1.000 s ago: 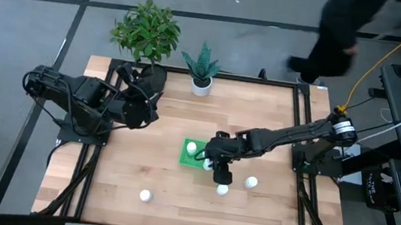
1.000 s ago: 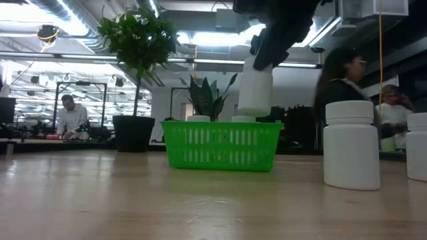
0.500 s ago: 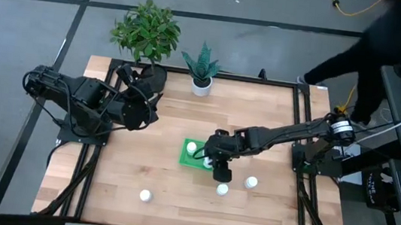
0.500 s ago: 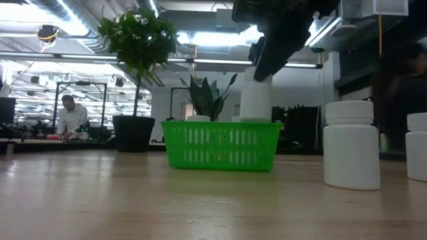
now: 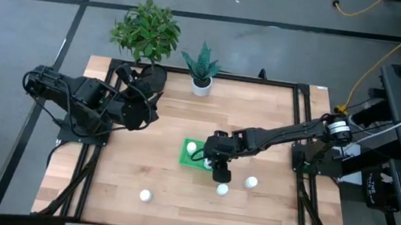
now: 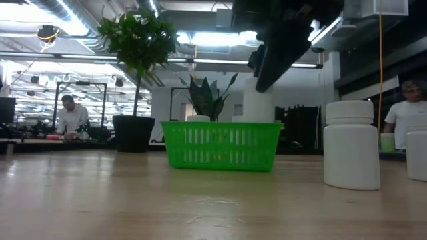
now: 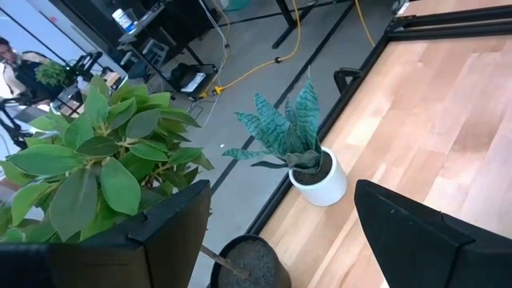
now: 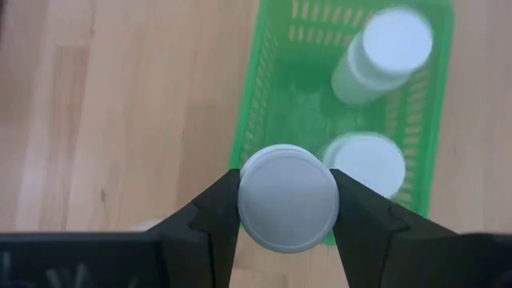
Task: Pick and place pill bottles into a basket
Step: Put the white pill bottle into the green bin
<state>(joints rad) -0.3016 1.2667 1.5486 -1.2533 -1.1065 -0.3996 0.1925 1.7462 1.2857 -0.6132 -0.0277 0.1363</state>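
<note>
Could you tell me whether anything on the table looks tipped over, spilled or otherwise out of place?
Nothing stands out. The small white cylindrical pill bottles on the wood stand upright, two stand in the bright green plastic basket, and the right gripper holds another squarely by its cap. The left gripper waits by the plants.

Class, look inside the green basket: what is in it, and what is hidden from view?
The basket holds two upright pill bottles. The right pincer holds a third bottle above its rim, hiding the floor beneath.
</note>
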